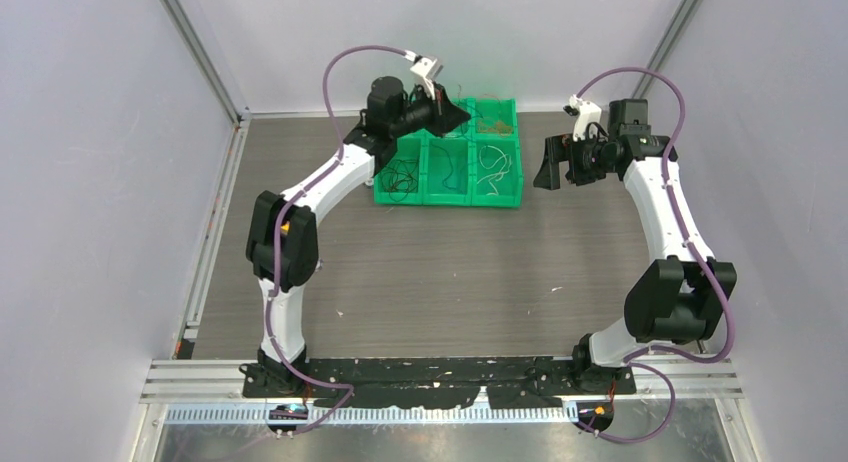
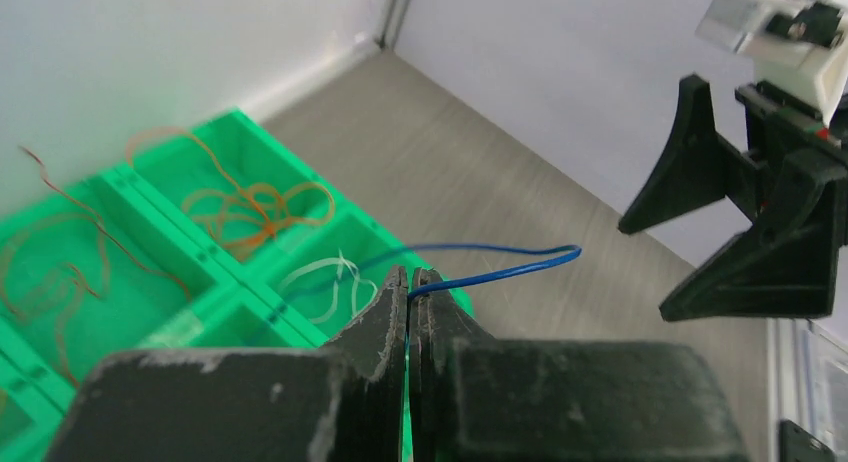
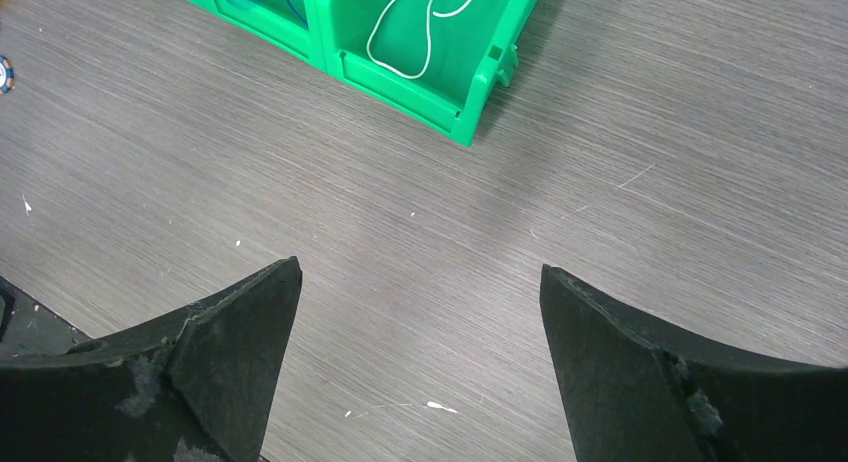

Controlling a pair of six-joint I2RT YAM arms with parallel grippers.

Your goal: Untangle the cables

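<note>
My left gripper (image 2: 411, 274) is shut on a thin blue cable (image 2: 520, 272), which loops out to the right of the tips and runs back down toward the green bin tray (image 2: 240, 122). In the top view the left gripper (image 1: 456, 112) hovers over the tray (image 1: 500, 197). The compartments hold orange cables (image 2: 250, 202), a white cable (image 2: 320, 277) and, in the top view, a dark cable (image 1: 400, 177). My right gripper (image 3: 420, 282) is open and empty above bare table, right of the tray (image 3: 470, 112); in the top view it (image 1: 550, 167) sits beside the tray. The white cable (image 3: 420, 22) also shows there.
The grey wood-grain table (image 1: 450, 282) lies between the arms. White enclosure walls (image 1: 90, 182) stand left, back and right. The right gripper (image 2: 740, 222) shows in the left wrist view, close to the blue cable's loop. A metal rail (image 1: 440, 387) runs along the near edge.
</note>
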